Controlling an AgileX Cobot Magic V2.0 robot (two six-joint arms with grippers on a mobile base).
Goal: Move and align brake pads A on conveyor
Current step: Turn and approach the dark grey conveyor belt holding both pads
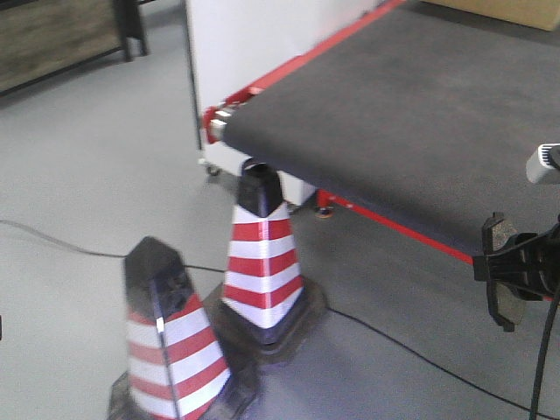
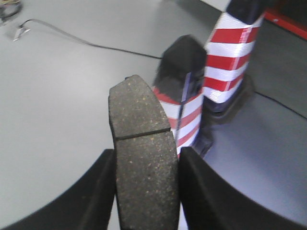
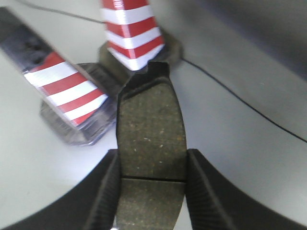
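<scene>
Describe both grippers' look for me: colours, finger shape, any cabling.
Left gripper: broad matte black fingers with curved outer edges, smooth-looking. Right gripper: same black, fingers finely ribbed along the inner faces. No markings show. In the front view a thin black cable hangs at the right edge.

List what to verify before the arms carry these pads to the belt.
1. Left pincer grip on the left-held pad: ok, clamped on both edges, groove just above the grip.
2. Right pincer grip on the right-held pad: ok, clamped on both edges, groove inside the grip.
3. Pads over the conveyor: not ok, both wrist views show floor and traffic cones behind the pads.
4. Landing area: ok, only a cardboard box at the far end seen on the part of the belt in the front view.
5. Where any other pads lie, for alignment: cannot tell, none in view.
</scene>
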